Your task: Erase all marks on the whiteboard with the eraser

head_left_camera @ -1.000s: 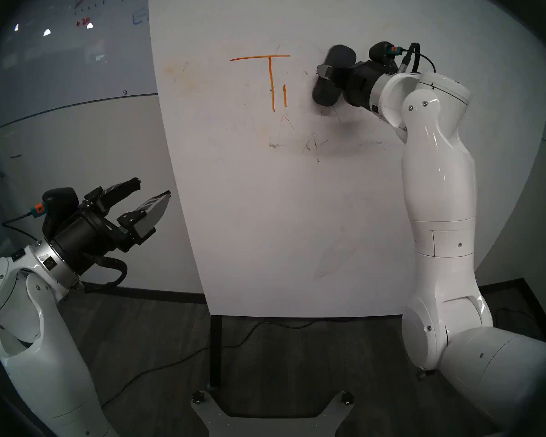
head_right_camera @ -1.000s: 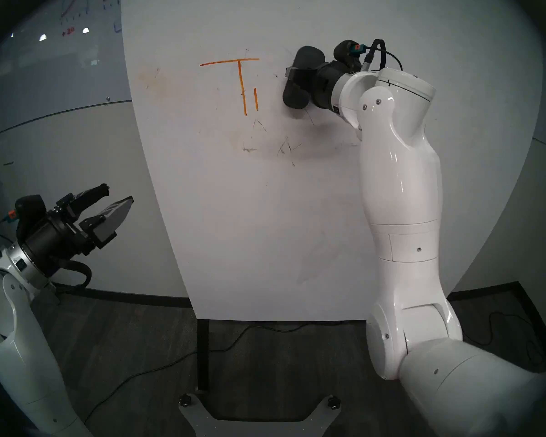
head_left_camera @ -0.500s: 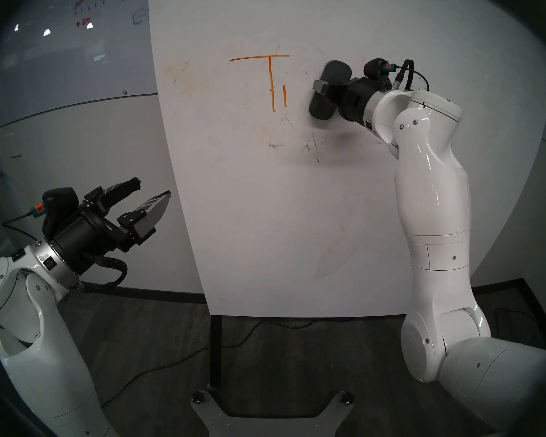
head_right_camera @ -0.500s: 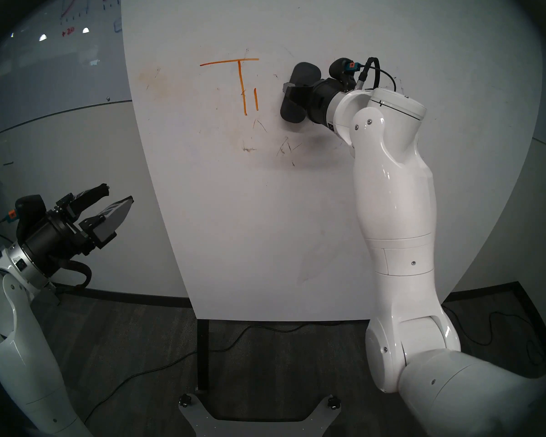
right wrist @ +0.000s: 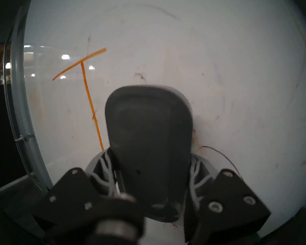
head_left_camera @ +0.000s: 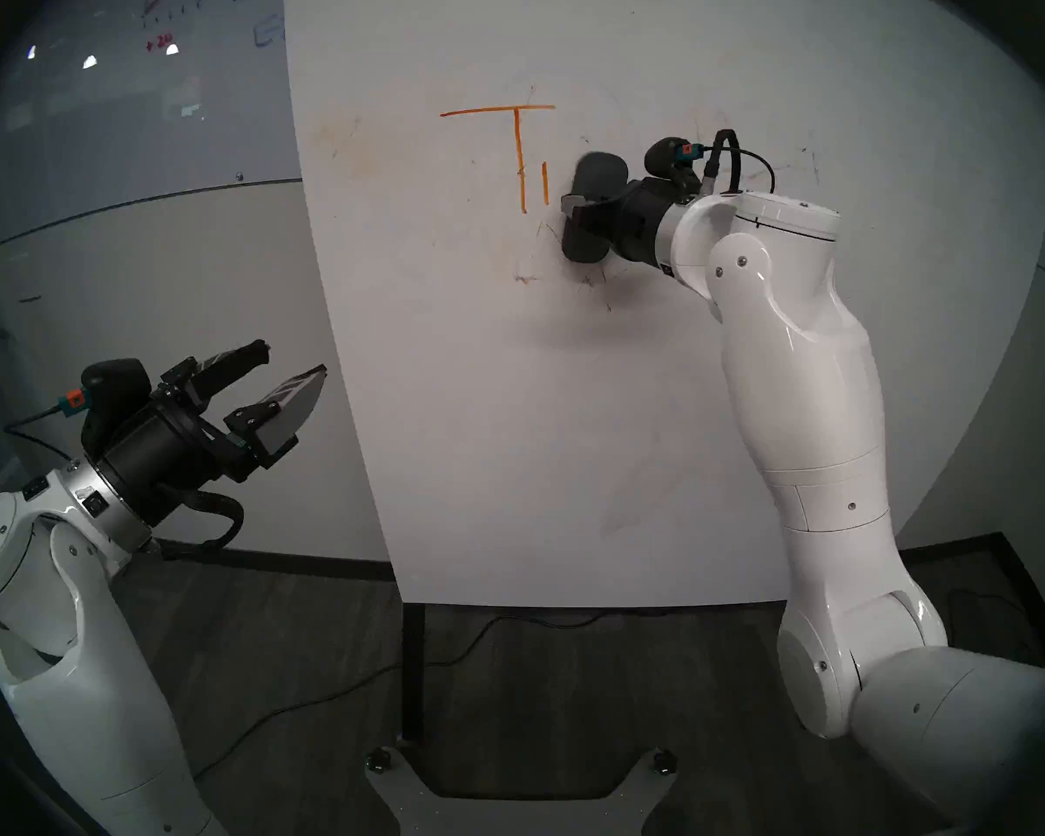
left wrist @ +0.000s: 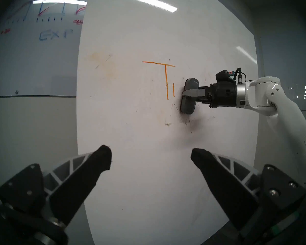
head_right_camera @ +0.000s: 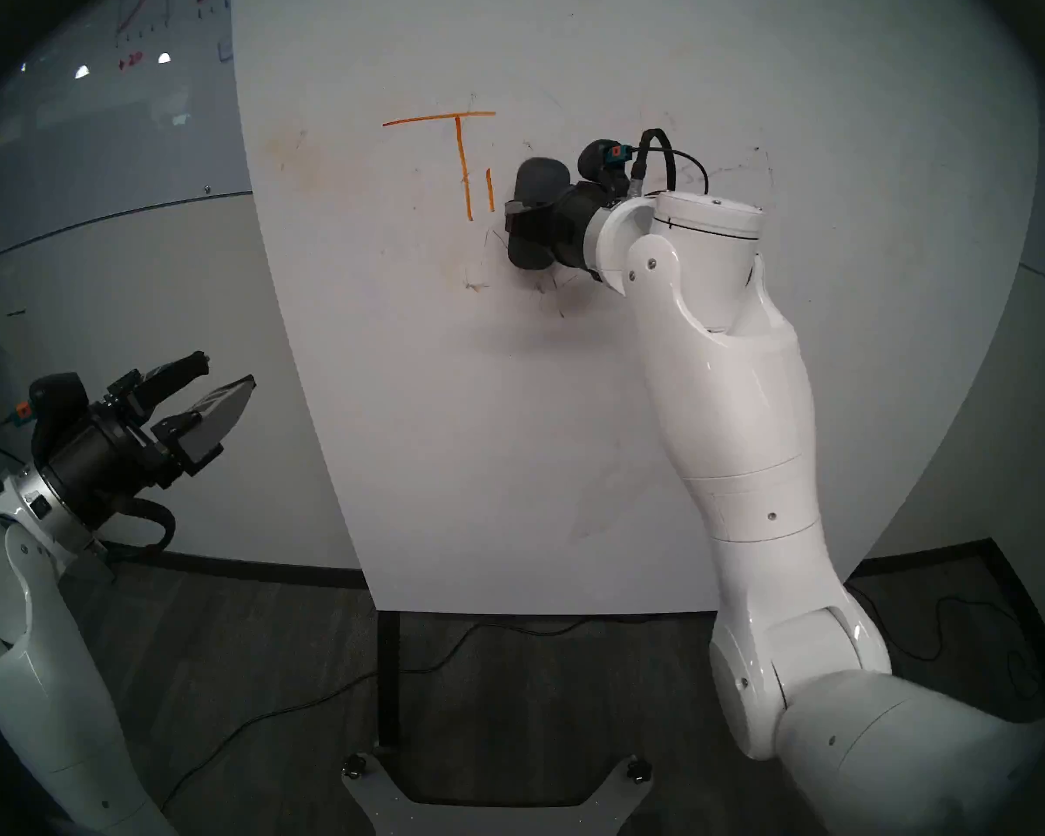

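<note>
The whiteboard (head_left_camera: 508, 424) carries orange marks (head_left_camera: 517, 153), apparently faint dark scribbles too; the eraser (head_left_camera: 592, 213) presses its face.

The eraser (head_left_camera: 592, 207) covers whatever the whiteboard (head_left_camera: 508, 424) bears behind it, and its felt face is turned away from every view. In the right wrist view the right tool (right wrist: 153, 170) is blurred at six o'clock, and the eraser hides the short orange stroke. The glass board (head_left_camera: 146, 81) at eleven o'clock is cut off by the frame, its drawings too small to read.

Glossy white arms (head_left_camera: 803, 394), black wrists, ribbed grey-black fingers (left wrist: 88, 170).
</note>
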{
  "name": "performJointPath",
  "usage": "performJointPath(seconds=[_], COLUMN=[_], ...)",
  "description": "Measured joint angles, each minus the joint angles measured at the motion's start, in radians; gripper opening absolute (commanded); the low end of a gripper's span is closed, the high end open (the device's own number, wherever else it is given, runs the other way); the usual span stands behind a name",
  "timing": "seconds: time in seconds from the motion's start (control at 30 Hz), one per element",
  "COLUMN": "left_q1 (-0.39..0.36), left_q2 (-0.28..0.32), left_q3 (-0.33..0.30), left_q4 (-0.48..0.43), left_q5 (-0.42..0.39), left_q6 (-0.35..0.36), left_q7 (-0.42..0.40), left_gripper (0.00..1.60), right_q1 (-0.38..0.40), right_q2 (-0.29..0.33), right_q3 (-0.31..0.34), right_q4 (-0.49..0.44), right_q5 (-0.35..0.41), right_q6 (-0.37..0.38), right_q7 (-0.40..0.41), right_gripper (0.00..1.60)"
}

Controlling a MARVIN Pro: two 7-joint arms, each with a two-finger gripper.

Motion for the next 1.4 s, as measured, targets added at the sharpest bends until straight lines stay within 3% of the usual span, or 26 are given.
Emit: performJointPath(seconds=[0.23,0.5,1.03,1.4], left_q1=[0.0,0.0,0.0,0.0], left_q2=[0.0,0.0,0.0,0.0], left_q3=[0.0,0.0,0.0,0.0], left_q4=[0.0,0.0,0.0,0.0], left_q5=[0.0,0.0,0.0,0.0], left_q6=[0.0,0.0,0.0,0.0], left_q7=[0.0,0.0,0.0,0.0], left_gripper=[1.6,1.6,1.6,1.6], right_q1=[0.036,0.081,0.18,0.235], right_q2=[0.008,0.022,0.092,0.142], right_q3=[-0.036,-0.076,-0.175,-0.254], right_q4=[0.004,0.029,0.05,0.063], right_q5=[-0.032,-0.03,0.103,0.211], right_q6=[0.049,0.053,0.049,0.049], right_q7=[-0.029,-0.049,-0.049,-0.119], right_gripper=[0.0,0.0,0.0,0.0])
